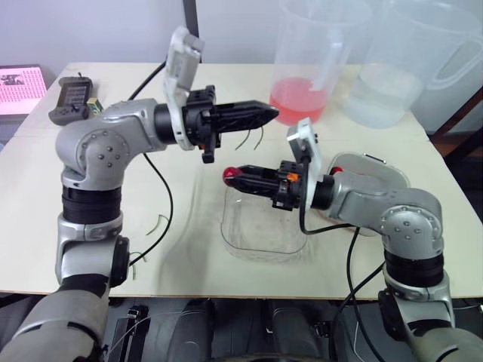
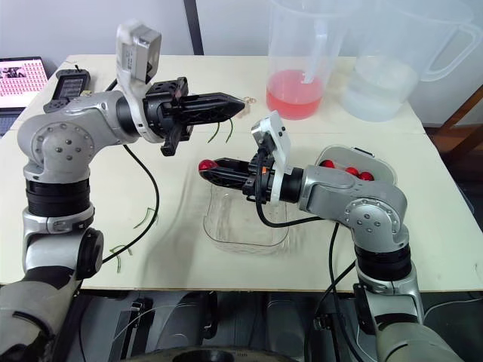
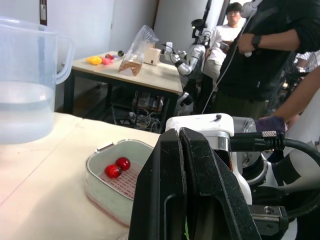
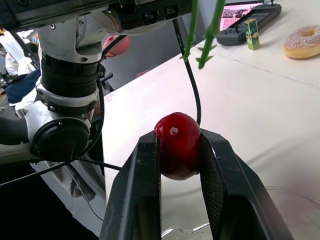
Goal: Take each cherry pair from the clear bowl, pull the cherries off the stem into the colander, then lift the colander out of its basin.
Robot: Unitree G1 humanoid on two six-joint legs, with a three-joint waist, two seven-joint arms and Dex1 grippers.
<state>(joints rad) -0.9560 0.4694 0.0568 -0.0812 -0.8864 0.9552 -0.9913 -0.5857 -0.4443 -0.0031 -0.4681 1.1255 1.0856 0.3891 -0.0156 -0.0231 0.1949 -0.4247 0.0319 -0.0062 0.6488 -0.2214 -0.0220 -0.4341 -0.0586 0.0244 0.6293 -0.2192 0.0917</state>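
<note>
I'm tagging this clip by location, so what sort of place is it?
Likely a robotics lab: a second robot by a bench, people standing nearby, a handheld controller on the worktable.

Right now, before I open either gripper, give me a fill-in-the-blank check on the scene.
1. The right gripper is shut on a ___.
2. The left gripper is shut on a green ___.
3. Loose cherries lie in the ___.
Missing words: cherry; stem; colander.
</note>
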